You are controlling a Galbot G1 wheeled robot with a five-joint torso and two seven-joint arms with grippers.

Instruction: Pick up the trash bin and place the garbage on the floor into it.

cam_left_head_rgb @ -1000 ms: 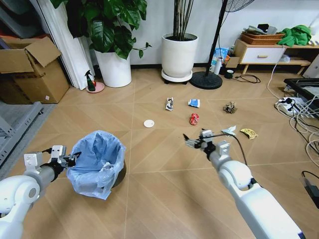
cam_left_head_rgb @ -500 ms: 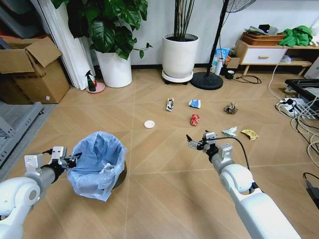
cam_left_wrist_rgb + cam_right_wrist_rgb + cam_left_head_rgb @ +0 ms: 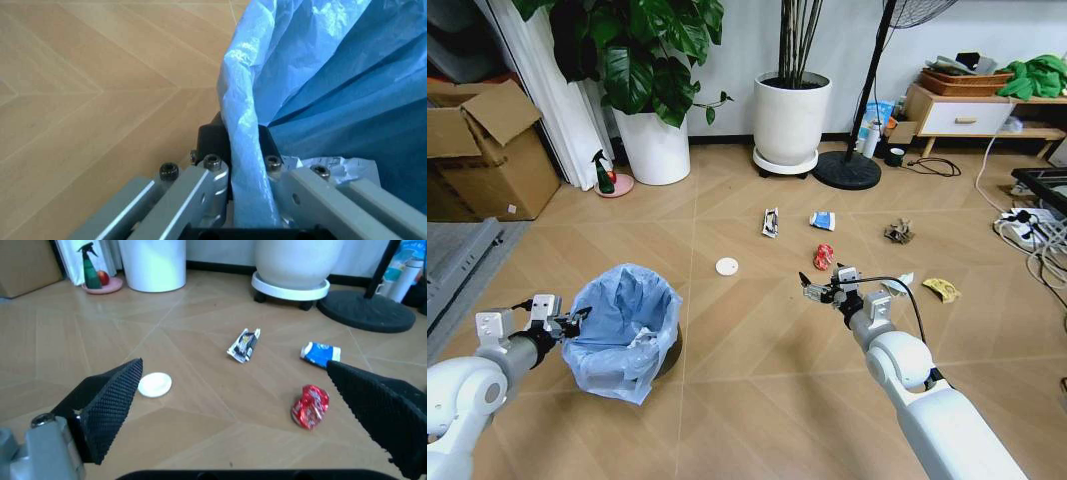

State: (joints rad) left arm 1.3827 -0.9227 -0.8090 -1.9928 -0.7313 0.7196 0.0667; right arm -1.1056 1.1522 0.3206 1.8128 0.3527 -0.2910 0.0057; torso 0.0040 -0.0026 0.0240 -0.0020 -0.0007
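Note:
The trash bin point(image 3: 622, 335), dark with a crinkly light blue bag, stands low at my left. My left gripper point(image 3: 568, 322) is shut on its rim; the left wrist view has the left gripper point(image 3: 241, 150) pinching rim and bag point(image 3: 320, 75) together. My right gripper point(image 3: 812, 290) hangs open above the floor point(image 3: 747, 360). Ahead of it lies garbage: a white disc point(image 3: 726, 266), a black-white wrapper point(image 3: 770, 222), a blue wrapper point(image 3: 823, 221), a crushed red can point(image 3: 824, 257), brown crumpled paper point(image 3: 898, 233), white paper point(image 3: 897, 283) and a yellow wrapper point(image 3: 941, 289). Between the wide fingers of the right gripper point(image 3: 235, 367) I see the disc point(image 3: 155, 384) and the can point(image 3: 310, 406).
Two big white plant pots point(image 3: 657, 145) point(image 3: 791, 115) stand along the far wall, with a fan's black base point(image 3: 847, 168) beside them. A green spray bottle point(image 3: 604, 172) sits by the left pot. A cardboard box point(image 3: 487, 150) is at far left, cables point(image 3: 1037, 230) at right.
The whole picture has shifted, so the camera moved; the litter now sits lower and nearer my right gripper. The left gripper keeps its hold on the bin's rim.

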